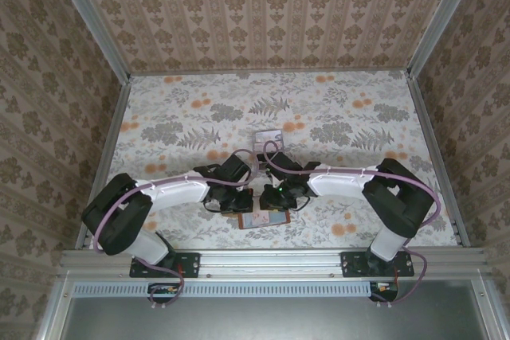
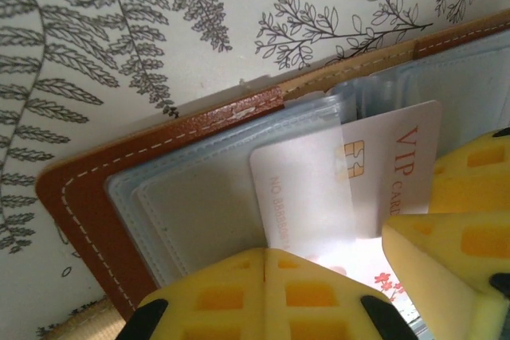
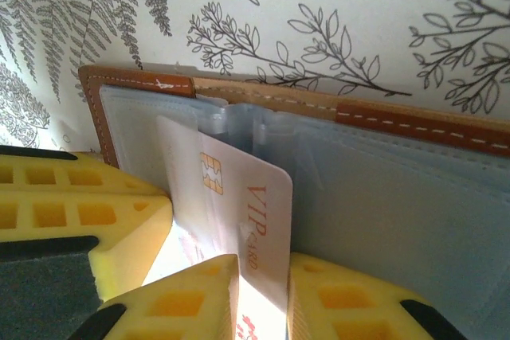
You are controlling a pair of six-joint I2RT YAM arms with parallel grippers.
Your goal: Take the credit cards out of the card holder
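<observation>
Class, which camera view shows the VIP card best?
Left wrist: the VIP card shows its chip, lettering and number, partly out of the card holder. Right wrist shows it narrower, pinched by the left gripper. Top external: too small to tell.

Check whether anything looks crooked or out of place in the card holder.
One white VIP card sticks partly out of its clear sleeve in the open card holder, tilted against the stitched rim. The left gripper is pinching its free end, so it looks deliberately drawn out, not damaged.

"VIP" printed on the card (image 2: 381,166)
</observation>
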